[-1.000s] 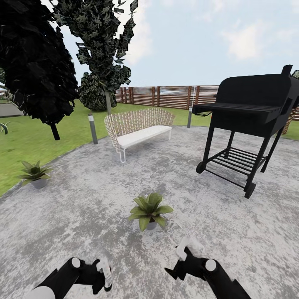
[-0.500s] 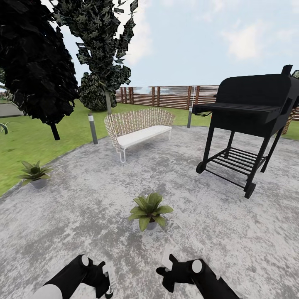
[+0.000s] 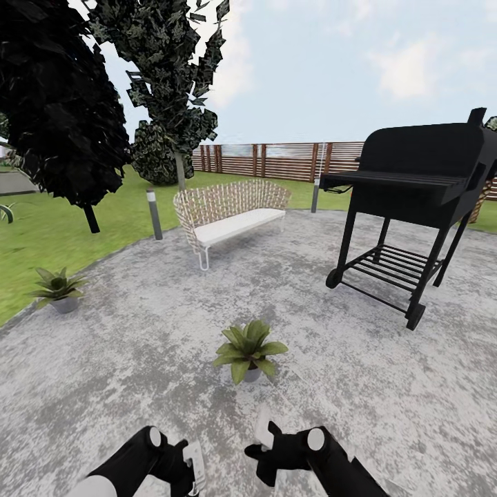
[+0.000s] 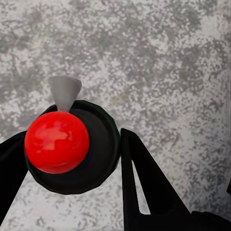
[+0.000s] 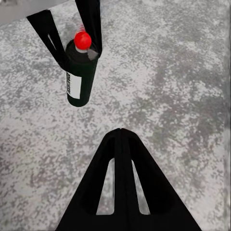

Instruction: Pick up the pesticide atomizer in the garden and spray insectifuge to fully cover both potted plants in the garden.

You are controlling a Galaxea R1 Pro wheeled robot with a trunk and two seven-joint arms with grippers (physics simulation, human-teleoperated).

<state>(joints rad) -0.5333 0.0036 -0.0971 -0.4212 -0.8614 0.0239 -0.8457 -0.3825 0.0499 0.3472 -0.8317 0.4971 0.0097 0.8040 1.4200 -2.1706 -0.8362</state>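
While hovering over the mottled grey stone patio (image 3: 386,386), grips the pesticide atomizer (image 4: 98,161) in the left gripper (image 4: 72,136), one black finger (image 4: 142,180) on each side of the dark bottle. Shows, from the left wrist, the bottle top-on: round red cap (image 4: 57,142), grey nozzle (image 4: 64,91) jutting past it. Shows, from the right wrist, the same bottle side-on, with a white label (image 5: 70,83) on its dark body and bare paving under it. Holds the right gripper (image 5: 120,132) just beside it, fingers pressed together at the tips with nothing between them. Sees, from the head, both arms low and close together, with the nearer potted plant (image 3: 247,351) on the paving just ahead of them and apart from the bottle. Finds the second potted plant (image 3: 58,288), in a grey pot, well away to the left at the patio's rim beside the lawn (image 3: 48,235). Beyond: wicker bench (image 3: 231,215), black grill (image 3: 414,190), slatted wooden fence (image 3: 276,160), dark trees (image 3: 59,103).
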